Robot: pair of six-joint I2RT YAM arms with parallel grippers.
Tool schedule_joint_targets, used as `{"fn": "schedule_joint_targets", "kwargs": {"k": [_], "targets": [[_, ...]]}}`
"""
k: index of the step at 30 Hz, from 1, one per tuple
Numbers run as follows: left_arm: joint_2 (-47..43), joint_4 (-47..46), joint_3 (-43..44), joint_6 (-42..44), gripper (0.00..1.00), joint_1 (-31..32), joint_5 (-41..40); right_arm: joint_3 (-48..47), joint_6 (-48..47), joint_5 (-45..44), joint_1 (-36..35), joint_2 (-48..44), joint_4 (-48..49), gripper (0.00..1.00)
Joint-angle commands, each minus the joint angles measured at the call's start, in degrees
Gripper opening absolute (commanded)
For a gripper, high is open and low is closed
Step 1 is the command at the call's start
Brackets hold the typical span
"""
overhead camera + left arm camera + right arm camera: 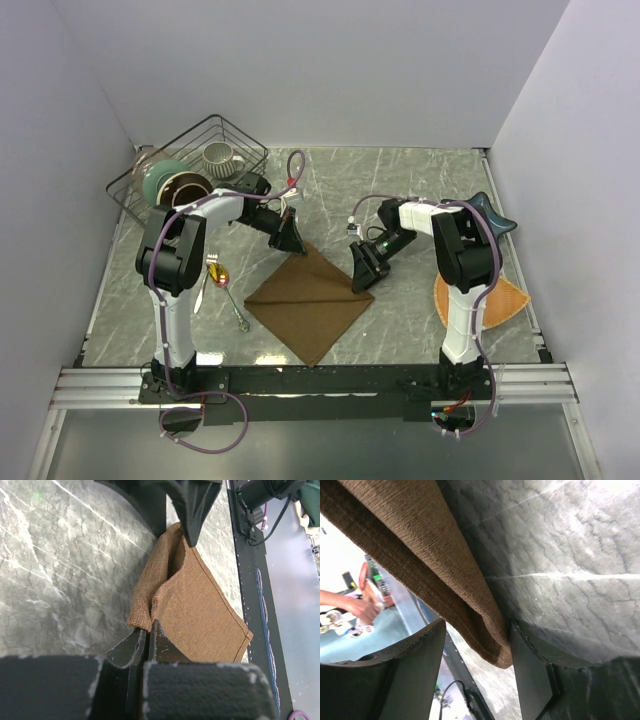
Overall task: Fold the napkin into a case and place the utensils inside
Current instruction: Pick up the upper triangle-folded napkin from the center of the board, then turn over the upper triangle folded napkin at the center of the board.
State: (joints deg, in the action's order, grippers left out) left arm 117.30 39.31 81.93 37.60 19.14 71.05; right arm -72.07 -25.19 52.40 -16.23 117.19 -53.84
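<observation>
**Marbled grey table point(420, 190), napkin point(310, 300) gripped at one corner**

White walls close in the table on three sides. The napkin is dark brown and sits near the middle as a diamond, its near corner pointing at the arm bases. It is not yet a case, mostly flat, with the far part raised and buckled into a soft fold.

- Left end effector point(148, 630): clenched on the napkin's far corner, cloth pinched between the tips.
- Right end effector point(477, 630): at the right-hand corner, released. The cloth edge hangs between the fingers, against one finger point(530, 675) with a clear gap to the other point(415, 665).

Left of the napkin and apart from it, on bare table:
- a spoon point(218, 273) with a gold-orange bowl
- a second slim silver utensil point(237, 312) just beside it, its head too small to make out

At the far-left corner a black wire basket point(240, 133) holds a ribbed mug point(220, 157), a green bowl point(158, 178) and a brown bowl point(187, 188). On the right side an orange-tan mat point(508, 298) is partly hidden by the right arm.
</observation>
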Motion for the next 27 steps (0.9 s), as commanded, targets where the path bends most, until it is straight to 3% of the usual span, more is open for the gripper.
{"fn": "schedule_joint_targets", "kwargs": {"k": [1,7,13,17,20,21,22,23,27], "targets": [[-1.9,0.9,2.2,4.3,0.01,-0.3,4.8,-1.2,-2.8,-4.7,0.1,3.9,1.4,0.61],[-2.5,-0.1,1.7,2.8,0.01,-0.4,4.8,-1.5,-4.2,-4.1,0.1,4.2,0.1,0.5],[-2.1,-1.8,1.9,0.9,0.01,-0.9,4.6,-0.2,-6.5,-3.4,0.1,2.9,-1.0,0.51],[-2.2,-2.7,2.1,-0.5,0.01,-0.9,4.6,0.4,-6.3,-3.8,0.1,1.9,-0.4,0.45],[-2.6,-2.7,2.2,-0.9,0.01,-0.9,4.5,0.8,-6.0,-4.3,0.1,0.6,0.2,0.26],[-2.9,-2.5,2.3,-0.8,0.01,-0.9,4.5,1.1,-6.0,-4.5,0.1,-0.1,0.6,0.11],[-3.2,-1.5,2.4,-0.2,0.01,-0.9,4.5,1.5,-5.8,-4.6,0.1,-0.7,1.0,0.04],[-3.5,-0.5,2.6,0.4,0.01,-1.0,4.5,1.5,-5.7,-4.9,0.1,-2.0,1.0,0.0],[-4.1,7.3,4.9,6.0,0.01,-1.5,4.1,1.1,-5.0,-7.0,0.1,-6.2,0.9,0.0]]}}
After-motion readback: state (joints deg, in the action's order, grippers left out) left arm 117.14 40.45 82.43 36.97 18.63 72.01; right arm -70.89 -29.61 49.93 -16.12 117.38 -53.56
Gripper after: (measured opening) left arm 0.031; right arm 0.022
